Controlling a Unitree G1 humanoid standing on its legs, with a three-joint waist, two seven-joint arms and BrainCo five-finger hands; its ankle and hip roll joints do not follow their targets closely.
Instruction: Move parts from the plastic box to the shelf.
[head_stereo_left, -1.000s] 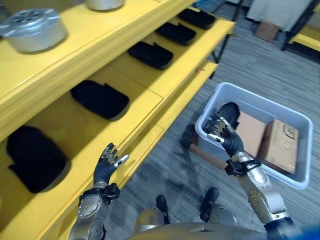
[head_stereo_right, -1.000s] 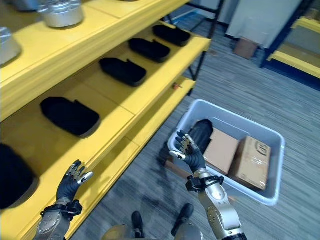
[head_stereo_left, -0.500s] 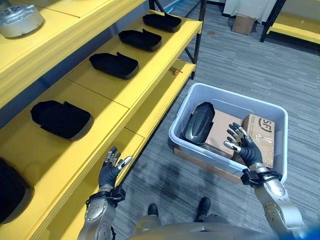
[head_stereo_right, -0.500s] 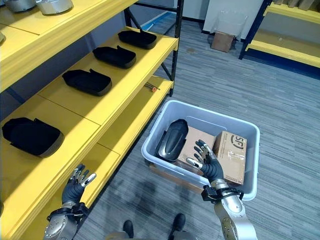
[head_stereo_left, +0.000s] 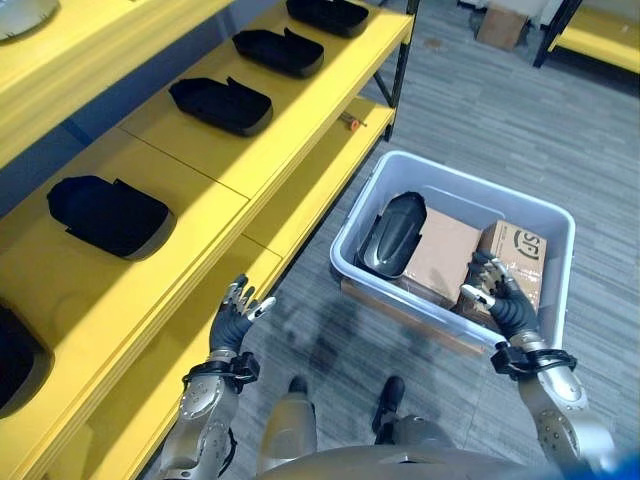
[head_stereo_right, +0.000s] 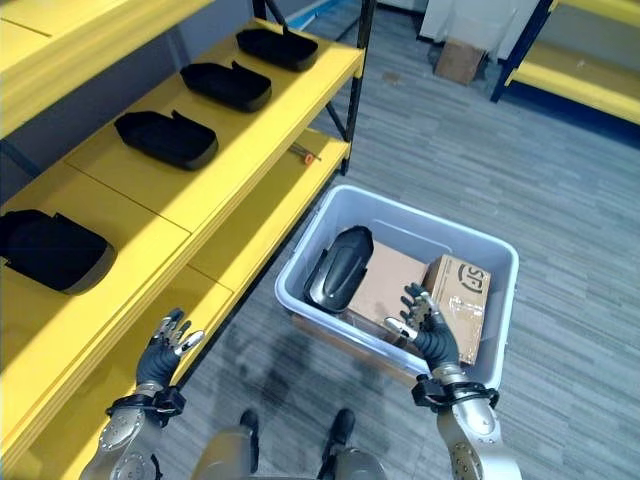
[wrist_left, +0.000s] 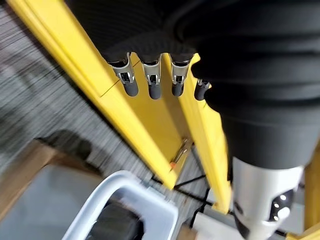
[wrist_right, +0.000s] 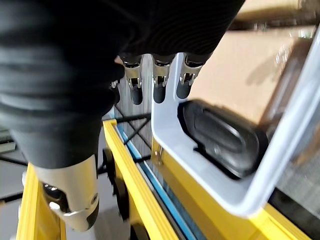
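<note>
Fingers relaxed, empty on both: right hand (head_stereo_right: 432, 332) over near rim of plastic box (head_stereo_right: 496, 262), left hand (head_stereo_right: 166, 352) by yellow shelf (head_stereo_right: 240, 160) edge at 7 o'clock. Dark part (head_stereo_right: 337, 266) lies in box's left end, long axis 1–7 o'clock. Two cardboard boxes (head_stereo_right: 456, 300) beside it at 3 o'clock. Black parts (head_stereo_right: 166, 138) line shelf.

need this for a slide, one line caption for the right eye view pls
Open right hand over the plastic box holding a black part and cardboard boxes, beside the yellow shelf.
</note>
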